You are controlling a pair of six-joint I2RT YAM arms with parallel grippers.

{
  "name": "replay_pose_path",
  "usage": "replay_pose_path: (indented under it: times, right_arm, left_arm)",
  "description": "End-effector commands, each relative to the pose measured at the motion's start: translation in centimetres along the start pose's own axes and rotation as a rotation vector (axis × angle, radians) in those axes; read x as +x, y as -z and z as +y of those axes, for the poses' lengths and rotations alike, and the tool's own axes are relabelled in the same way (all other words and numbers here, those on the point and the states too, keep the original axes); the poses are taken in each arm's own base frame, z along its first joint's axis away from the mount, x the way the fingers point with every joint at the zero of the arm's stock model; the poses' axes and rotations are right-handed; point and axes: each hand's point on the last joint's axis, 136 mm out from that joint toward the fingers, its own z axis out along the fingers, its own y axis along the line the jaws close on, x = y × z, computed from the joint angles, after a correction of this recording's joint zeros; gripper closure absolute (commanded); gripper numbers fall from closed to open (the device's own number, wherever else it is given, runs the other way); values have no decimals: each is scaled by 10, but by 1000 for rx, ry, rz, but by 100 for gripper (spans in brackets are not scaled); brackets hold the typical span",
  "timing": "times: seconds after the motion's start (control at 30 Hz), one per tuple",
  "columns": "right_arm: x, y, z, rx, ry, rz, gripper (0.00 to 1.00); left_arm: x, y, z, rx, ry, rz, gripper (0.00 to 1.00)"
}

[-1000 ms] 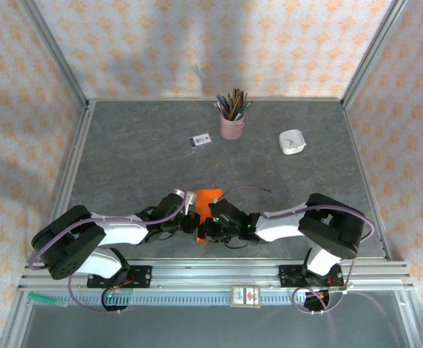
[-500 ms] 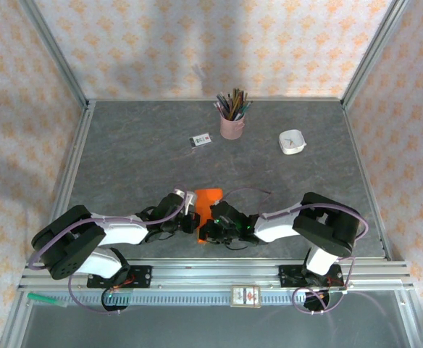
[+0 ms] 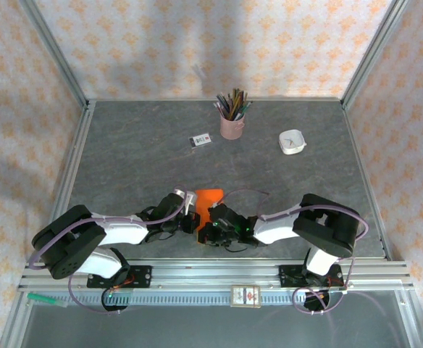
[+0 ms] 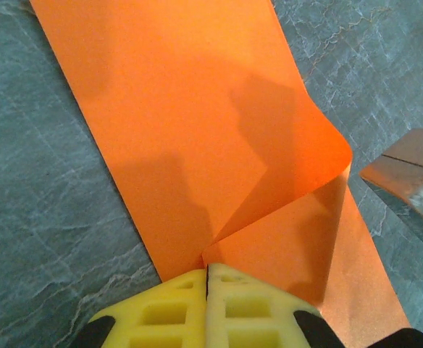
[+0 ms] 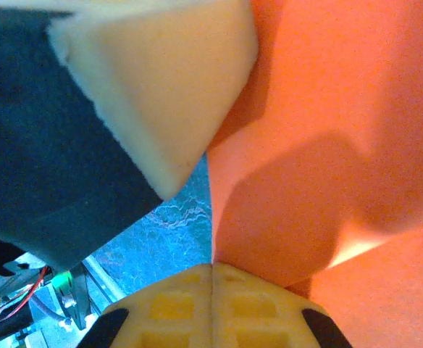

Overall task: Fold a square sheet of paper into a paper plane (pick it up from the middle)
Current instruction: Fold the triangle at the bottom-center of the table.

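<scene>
The square sheet of paper (image 3: 210, 197) is bright orange and lies as a folded strip near the table's front edge, between the two arms. In the left wrist view one corner of the sheet (image 4: 197, 130) curls over into a loose flap. The flap's tip meets the seam of my left gripper (image 4: 207, 267), which is shut on it. My right gripper (image 5: 211, 264) is shut too, and an edge of the sheet (image 5: 327, 145) runs straight into its seam. A pale left finger (image 5: 161, 94) sits just beside it. From above, left gripper (image 3: 195, 222) and right gripper (image 3: 210, 230) almost touch.
A pink pencil cup (image 3: 232, 125) stands at the back centre. A small white card (image 3: 200, 141) lies to its left and a small white dish (image 3: 292, 142) to its right. The aluminium rail (image 3: 219, 272) runs just in front of the grippers, at the near edge.
The right gripper has slid slightly toward the near edge and the left gripper, along the orange sheet. The left arm has barely moved. Both grippers stay shut.
</scene>
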Motion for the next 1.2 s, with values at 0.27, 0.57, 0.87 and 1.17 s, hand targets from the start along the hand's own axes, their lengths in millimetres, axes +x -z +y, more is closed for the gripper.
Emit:
replay_pose_path:
  times: [0.27,0.57,0.87,1.17]
  right_arm:
    - [31,3,-11,57,19,123,100]
    - [-7,30,6,-10,4,-15,100]
    - [-41,40,5,4,-25,-126,100]
    - [-49,28,3,22,-26,-121,100]
  left_arm:
    - [31,-3,40,-163,32,98,100]
    - [31,-3,39,-157,30,102,100]
    - [32,-3,39,-156,29,103,100]
    - [32,-3,39,-154,27,107,100]
